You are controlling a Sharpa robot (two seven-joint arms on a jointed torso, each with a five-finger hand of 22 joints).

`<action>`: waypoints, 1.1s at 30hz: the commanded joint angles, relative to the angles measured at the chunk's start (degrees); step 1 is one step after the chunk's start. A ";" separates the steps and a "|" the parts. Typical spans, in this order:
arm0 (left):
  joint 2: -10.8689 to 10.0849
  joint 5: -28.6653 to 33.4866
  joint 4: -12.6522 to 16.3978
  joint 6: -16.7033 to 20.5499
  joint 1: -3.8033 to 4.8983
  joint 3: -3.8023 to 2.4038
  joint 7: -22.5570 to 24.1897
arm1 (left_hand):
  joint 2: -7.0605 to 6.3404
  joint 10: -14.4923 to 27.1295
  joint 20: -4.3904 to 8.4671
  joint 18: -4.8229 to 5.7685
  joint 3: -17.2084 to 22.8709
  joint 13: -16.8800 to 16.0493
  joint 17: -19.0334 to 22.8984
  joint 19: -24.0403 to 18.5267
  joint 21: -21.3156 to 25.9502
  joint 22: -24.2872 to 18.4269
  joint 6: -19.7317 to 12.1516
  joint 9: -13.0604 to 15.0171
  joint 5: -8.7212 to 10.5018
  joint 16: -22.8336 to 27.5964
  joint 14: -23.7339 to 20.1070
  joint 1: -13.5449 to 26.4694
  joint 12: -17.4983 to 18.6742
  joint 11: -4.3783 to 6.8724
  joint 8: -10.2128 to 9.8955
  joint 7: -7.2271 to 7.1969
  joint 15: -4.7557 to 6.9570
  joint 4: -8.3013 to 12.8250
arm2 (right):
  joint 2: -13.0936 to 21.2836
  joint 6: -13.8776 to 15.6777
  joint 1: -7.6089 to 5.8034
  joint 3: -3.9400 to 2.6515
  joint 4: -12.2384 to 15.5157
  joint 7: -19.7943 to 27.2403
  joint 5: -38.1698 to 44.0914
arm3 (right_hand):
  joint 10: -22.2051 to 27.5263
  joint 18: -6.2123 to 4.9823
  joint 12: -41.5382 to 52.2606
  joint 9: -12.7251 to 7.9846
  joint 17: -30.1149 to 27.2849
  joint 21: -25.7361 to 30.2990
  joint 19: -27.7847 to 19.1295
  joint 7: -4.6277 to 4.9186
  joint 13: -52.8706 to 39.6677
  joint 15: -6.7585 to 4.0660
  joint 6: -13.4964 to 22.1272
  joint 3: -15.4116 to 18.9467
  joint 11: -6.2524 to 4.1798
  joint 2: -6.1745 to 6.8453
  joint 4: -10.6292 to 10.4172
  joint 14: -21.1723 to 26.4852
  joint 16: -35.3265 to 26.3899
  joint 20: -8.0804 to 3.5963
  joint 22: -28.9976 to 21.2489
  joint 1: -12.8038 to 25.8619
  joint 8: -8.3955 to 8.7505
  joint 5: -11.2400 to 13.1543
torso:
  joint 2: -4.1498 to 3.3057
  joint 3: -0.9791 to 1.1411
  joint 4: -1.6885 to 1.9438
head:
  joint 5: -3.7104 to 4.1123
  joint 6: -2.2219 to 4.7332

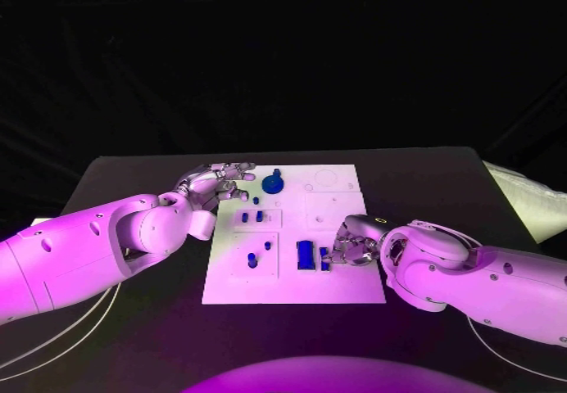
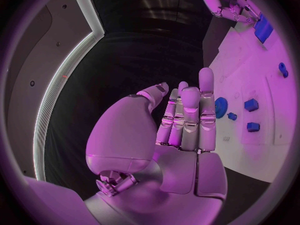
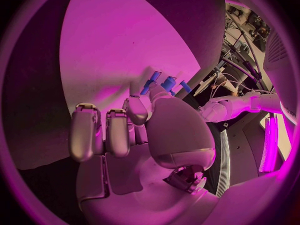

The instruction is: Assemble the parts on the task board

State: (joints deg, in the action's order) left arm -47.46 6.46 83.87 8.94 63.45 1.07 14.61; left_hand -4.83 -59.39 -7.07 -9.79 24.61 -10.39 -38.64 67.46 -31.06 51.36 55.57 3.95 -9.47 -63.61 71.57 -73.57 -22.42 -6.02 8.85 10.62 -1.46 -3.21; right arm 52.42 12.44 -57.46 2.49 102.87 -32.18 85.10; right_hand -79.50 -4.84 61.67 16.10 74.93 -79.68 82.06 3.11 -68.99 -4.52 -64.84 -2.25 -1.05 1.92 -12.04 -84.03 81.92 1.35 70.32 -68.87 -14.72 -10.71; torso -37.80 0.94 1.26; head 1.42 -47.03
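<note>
The white task board (image 1: 342,286) lies in the middle of the black table. On it I see a blue gear (image 1: 273,183), two small blue parts (image 1: 251,217) below it, another small blue part (image 1: 251,259), a tall blue block (image 1: 305,254) and a short blue part (image 1: 325,262). My left hand (image 1: 219,180) hovers at the board's far left corner with its fingers (image 2: 187,115) straight and nothing in them; the gear (image 2: 220,106) lies just beyond. My right hand (image 1: 352,246) hovers over the board beside the short part, fingers (image 3: 106,132) curled in. Blue parts (image 3: 169,82) show just past its thumb; whether it holds one is hidden.
Black table (image 1: 449,180) surrounds the board on all sides. A pale object (image 1: 526,201) lies off the table's right edge. Recessed outlines (image 1: 325,209) mark the board's right half. My right hand (image 2: 228,5) and the tall block (image 2: 263,29) appear far off in the left wrist view.
</note>
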 commanded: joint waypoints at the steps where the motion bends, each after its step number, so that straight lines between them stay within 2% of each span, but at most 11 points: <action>1: 0.08 -0.28 0.05 -1.09 0.03 -0.05 0.27 | -0.06 0.28 -0.18 -0.63 -0.04 -0.07 0.05 0.06 0.39 -0.08 -0.29 -0.01 -0.34 0.21 -0.46 -0.48 -0.19 -0.10 0.20 0.06 0.01 0.33 | 0.18 1.11 0.37 0.29 -0.10 0.95 -0.43 | -0.42 0.87 -0.11 -0.06 3.51 -0.09 0.38 0.22 -0.02 -0.33 0.01 1.01 0.02 0.37 -0.39 -3.83 -0.07 -0.09 0.01 0.61 0.18 0.24 | 0.07 0.01 -0.06 | 0.02 0.11; 11: 0.12 -0.28 -0.03 -1.00 0.03 -0.04 0.32 | -0.06 0.28 -0.18 -0.63 -0.04 -0.07 0.05 0.06 0.39 -0.08 -0.29 -0.01 -0.34 0.21 -0.46 -0.48 -0.19 -0.10 0.20 0.06 0.01 0.33 | 2.05 7.54 0.00 0.05 0.91 11.58 -6.40 | 0.04 0.78 -1.18 -0.08 2.64 0.18 0.15 0.28 0.61 -0.28 0.32 2.12 0.08 0.02 -0.59 -3.62 -0.75 -0.04 -0.40 0.35 0.38 -0.22 | 0.19 -0.14 -0.06 | 0.22 0.23; 17: 0.39 -0.28 -0.31 -0.83 0.03 -0.04 0.51 | -0.07 0.30 -0.18 -0.63 -0.05 -0.07 0.16 0.06 0.42 -0.09 -0.31 -0.01 -0.33 0.27 -0.51 -0.47 -0.21 -0.11 0.21 0.07 0.00 0.33 | 3.21 10.22 -2.73 -0.16 -0.95 22.96 -19.92 | 2.64 0.00 -6.54 -0.55 -1.25 2.76 -1.76 1.12 4.17 0.22 2.35 2.60 0.75 -1.08 0.77 -2.64 -3.93 0.32 -4.58 -2.50 1.70 -1.33 | 0.79 -0.29 -0.20 | 0.66 0.91; 19: 0.60 -0.28 -0.52 -0.37 0.03 -0.03 1.07 | -0.13 0.33 -0.19 -0.62 -0.09 -0.07 0.46 0.04 0.45 -0.11 -0.32 -0.01 -0.31 0.44 -0.64 -0.42 -0.24 -0.13 0.23 0.09 -0.01 0.33 | 3.07 10.55 -3.85 -0.18 -2.93 27.54 -26.51 | 3.96 -0.44 -9.26 -0.89 -3.78 4.43 -2.86 1.69 6.06 0.56 3.61 2.53 1.23 -1.64 1.75 -2.03 -6.09 0.69 -7.13 -4.11 2.62 -1.44 | 1.29 -0.49 -0.35 | 0.82 1.32; 21: 0.97 -0.24 -0.84 2.03 0.02 -0.03 3.03 | -0.06 0.25 -0.18 -0.64 0.00 -0.10 1.06 0.00 0.54 -0.15 -0.24 0.01 -0.33 0.80 -0.93 -0.59 -0.37 -0.07 0.34 0.03 0.01 0.46 | 2.55 10.81 -4.94 -0.19 -5.83 32.50 -35.31 | 7.46 -1.65 -16.55 -1.28 -9.31 8.85 -5.77 2.44 11.20 1.00 5.09 2.26 1.78 -2.26 2.86 -0.52 -10.97 1.18 -13.94 -5.84 3.66 -1.51 | 1.85 -0.70 -0.46 | 1.10 1.93; 24: 1.27 0.10 -1.55 4.12 -0.02 -0.03 4.81 | 0.01 0.25 -0.17 -0.64 0.59 -0.16 7.57 -1.09 1.66 -0.72 -0.13 0.03 -0.37 5.47 -4.62 -1.18 -0.85 -0.08 0.73 0.05 0.00 1.08 | 1.36 11.25 -5.71 -0.20 -9.39 37.89 -45.48 | 10.50 -2.54 -23.19 -1.38 -14.33 12.48 -7.68 2.81 16.32 1.38 5.88 1.82 2.11 -3.00 4.24 0.52 -15.63 1.53 -18.91 -7.68 4.04 -1.14 | 2.67 -0.96 -0.81 | 0.94 2.85; 25: 1.36 0.19 -1.88 4.51 -0.03 -0.03 5.17 | -0.08 0.35 -0.25 -0.60 0.67 -0.14 8.29 -1.77 2.29 -1.05 -0.19 0.01 -0.35 6.54 -5.64 -1.13 -0.96 -0.15 0.82 0.09 -0.08 1.16 | 0.89 11.31 -5.86 -0.20 -10.53 39.46 -48.35 | 12.14 -3.17 -26.07 -1.41 -17.51 15.10 -9.20 3.00 18.53 1.48 6.31 1.69 2.32 -3.20 4.71 1.42 -18.66 1.68 -22.59 -8.26 4.19 -1.00 | 2.90 -1.02 -0.89 | 1.08 3.62; 26: 1.49 0.26 -2.33 4.86 -0.04 -0.02 5.54 | -0.17 0.47 -0.39 -0.57 0.76 -0.12 9.00 -3.02 3.40 -1.64 -0.25 -0.01 -0.34 8.06 -7.15 -1.05 -1.09 -0.26 0.94 0.18 -0.25 1.22 | 0.24 11.32 -6.00 -0.20 -11.92 41.18 -51.63 | 12.95 -3.80 -26.99 -1.43 -20.74 17.95 -10.86 3.24 19.35 1.69 6.73 1.67 2.48 -3.31 5.00 2.44 -21.88 1.82 -26.42 -8.57 4.30 -0.90 | 3.25 -1.11 -0.99 | 1.07 3.82; 28: 1.72 0.34 -3.10 5.29 -0.08 -0.02 6.06 | -0.23 0.78 -0.83 -0.41 0.80 -0.03 10.74 -5.73 5.83 -3.02 -0.20 0.00 -0.34 11.58 -10.46 -0.72 -1.25 -0.51 1.25 0.31 -0.81 1.14 | -1.03 10.83 -6.15 -0.20 -14.41 43.73 -56.87 | 14.98 -5.50 -29.76 -1.50 -29.91 27.15 -15.74 3.98 22.13 2.31 8.05 1.65 3.54 -3.67 5.57 5.39 -31.69 2.33 -37.73 -9.09 4.64 -0.62 | 3.82 -1.18 -1.18 | 1.02 4.58; 31: 1.94 0.41 -4.10 5.73 -0.20 -0.02 6.70 | -0.36 2.49 -1.64 -0.34 0.69 0.94 13.31 -8.80 9.31 -5.38 -0.82 -0.09 -0.33 16.30 -13.39 -0.28 -0.27 -1.24 1.34 0.92 -1.79 0.94 | -3.23 9.34 -6.27 -0.21 -18.42 47.22 -63.51 | 17.02 -5.66 -32.01 -1.87 -37.02 32.02 -17.10 5.18 25.10 3.54 10.01 1.38 4.05 -3.78 6.69 8.38 -40.28 3.32 -41.45 -10.14 5.31 -0.21 | 4.64 -1.14 -1.68 | 0.49 6.20; 33: 2.10 0.43 -4.64 5.83 -0.29 -0.01 7.03 | -0.40 3.49 -2.30 -0.16 0.62 1.74 15.03 -10.64 11.51 -6.98 -1.08 -0.10 -0.34 19.48 -15.46 -0.05 0.53 -1.77 1.45 1.02 -2.38 0.78 | -4.49 8.32 -6.31 -0.22 -20.74 49.16 -66.75 | 18.01 -5.66 -32.79 -2.02 -37.45 33.31 -17.10 5.19 26.30 3.66 10.11 1.28 4.48 -3.96 7.09 8.85 -41.32 3.60 -42.31 -10.40 5.29 0.86 | 5.01 -1.10 -1.91 | 0.32 6.50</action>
State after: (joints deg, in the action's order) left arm -45.55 6.58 79.43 13.21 63.20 1.09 18.74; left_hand -5.15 -56.17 -9.29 -9.78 25.24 -8.75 -23.78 56.97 -19.75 44.53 54.63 3.89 -9.47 -44.47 56.34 -74.01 -22.07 -7.79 9.95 11.55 -3.73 -2.26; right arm 48.17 22.25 -63.73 2.30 82.90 8.98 31.02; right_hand -61.67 -9.81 28.92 14.06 37.66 -46.55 64.86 8.29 -42.78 -0.77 -54.92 -1.06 3.38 -2.09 -5.04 -75.31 40.82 4.82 28.17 -78.76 -9.62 -9.87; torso -33.74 -0.15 -0.16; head 1.99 -41.29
